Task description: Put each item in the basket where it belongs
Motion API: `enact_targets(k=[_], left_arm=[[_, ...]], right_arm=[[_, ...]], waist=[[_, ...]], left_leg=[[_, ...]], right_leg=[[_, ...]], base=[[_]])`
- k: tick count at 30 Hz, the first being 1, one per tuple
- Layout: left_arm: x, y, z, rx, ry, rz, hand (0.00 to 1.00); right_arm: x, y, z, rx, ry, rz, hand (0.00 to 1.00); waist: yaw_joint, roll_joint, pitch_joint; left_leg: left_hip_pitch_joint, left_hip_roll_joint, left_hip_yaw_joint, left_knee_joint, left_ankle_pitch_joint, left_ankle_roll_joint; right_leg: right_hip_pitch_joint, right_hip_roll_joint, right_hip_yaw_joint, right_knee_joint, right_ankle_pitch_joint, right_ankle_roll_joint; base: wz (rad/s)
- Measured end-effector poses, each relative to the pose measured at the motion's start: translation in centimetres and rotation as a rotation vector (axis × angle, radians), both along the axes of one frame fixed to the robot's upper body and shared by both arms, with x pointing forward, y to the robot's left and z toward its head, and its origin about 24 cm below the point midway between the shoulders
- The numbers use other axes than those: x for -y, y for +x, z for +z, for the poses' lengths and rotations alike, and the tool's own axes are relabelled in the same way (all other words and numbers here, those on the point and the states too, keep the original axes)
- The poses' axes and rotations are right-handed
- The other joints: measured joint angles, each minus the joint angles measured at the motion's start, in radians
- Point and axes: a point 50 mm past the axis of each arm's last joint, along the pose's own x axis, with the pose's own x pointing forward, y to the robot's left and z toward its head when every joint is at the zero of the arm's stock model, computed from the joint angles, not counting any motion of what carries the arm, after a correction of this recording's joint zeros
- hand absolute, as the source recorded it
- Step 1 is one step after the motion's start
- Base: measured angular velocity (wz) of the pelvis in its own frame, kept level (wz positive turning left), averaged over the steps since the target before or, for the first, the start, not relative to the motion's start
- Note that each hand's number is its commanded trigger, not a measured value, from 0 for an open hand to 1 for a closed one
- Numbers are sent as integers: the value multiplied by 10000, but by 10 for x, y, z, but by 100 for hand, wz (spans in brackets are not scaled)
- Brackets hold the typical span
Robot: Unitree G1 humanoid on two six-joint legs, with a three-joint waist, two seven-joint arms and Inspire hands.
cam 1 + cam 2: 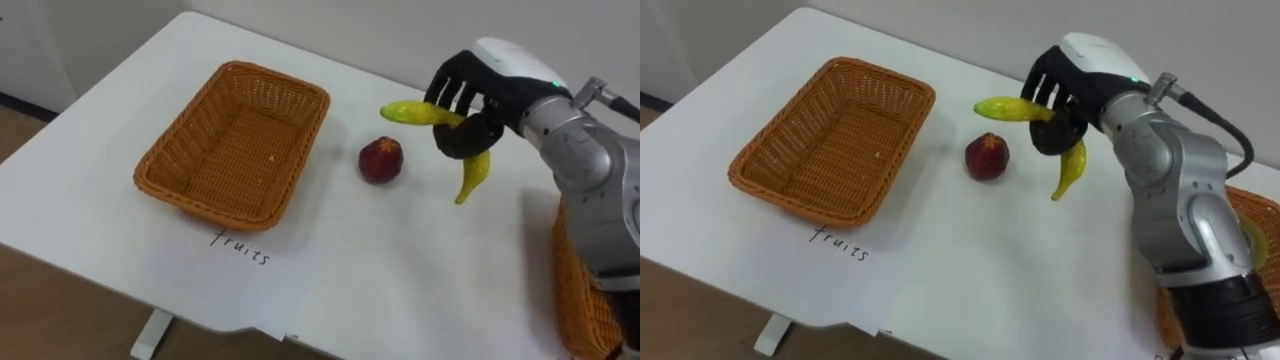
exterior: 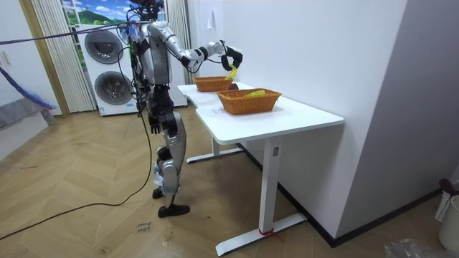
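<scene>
Banana (image 1: 412, 112) gripped in right hand (image 1: 470, 105), aloft over table (image 1: 400, 270).
Fingers (image 1: 447, 92) curled round its bend, tips toward 9 and 6 o'clock; basket (image 1: 165, 165) at 9 o'clock, beyond apple (image 1: 381, 160).

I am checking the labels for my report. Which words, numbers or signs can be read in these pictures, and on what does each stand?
"fruits": handwritten in dark ink on a white sheet of paper on the table, just before the near rim of the rectangular orange wicker basket.
Any print on the two white washing machines in the room view is too small to read.
</scene>
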Motion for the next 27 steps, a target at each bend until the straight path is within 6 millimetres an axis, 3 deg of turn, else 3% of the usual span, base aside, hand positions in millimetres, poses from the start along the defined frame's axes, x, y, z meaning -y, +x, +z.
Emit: enact_targets(k=[8, 10, 14, 20, 22, 27], left_arm=[[1, 13, 1, 635, -126, 503, 0], [4, 14, 0, 735, -241, 687, 0], [7, 15, -1, 814, -320, 759, 0], [4, 19, 1, 952, -267, 802, 0], [2, 25, 2, 1124, -263, 894, 0], [6, 35, 2, 1315, -359, 846, 0]], right_arm=[[-14, 2, 29, 868, 461, 773, 100], [-16, 4, 34, 737, 745, 895, 100], [-18, 4, 33, 322, 1144, 1141, 100], [-21, 4, 30, -22, 1616, 1454, 100], [-26, 5, 29, -91, 1774, 1601, 100], [-34, 7, 21, -498, 1994, 1746, 100]], waist=[[72, -93, 82], [173, -145, 55], [332, -215, 44], [597, -314, 97], [778, -399, 170], [1054, -446, 154]], left_leg=[[68, 19, 79, -34, 6, 5], [80, 53, 75, -68, 6, 5], [129, 51, 18, -69, 6, 5], [139, -2, -221, -50, 20, 27], [117, -1, -230, -30, 21, 26], [46, -40, -345, -55, 23, 35]], right_leg=[[-25, -3, 192, -25, 0, 0], [-28, -3, 169, -24, 0, 1], [42, -4, 150, -19, 0, 1], [164, -78, -94, -21, -24, 39], [147, -125, -130, -22, -26, 41], [146, -97, -329, -10, -26, 41]], base=[[-5], [0], [5], [11], [0], [6]])
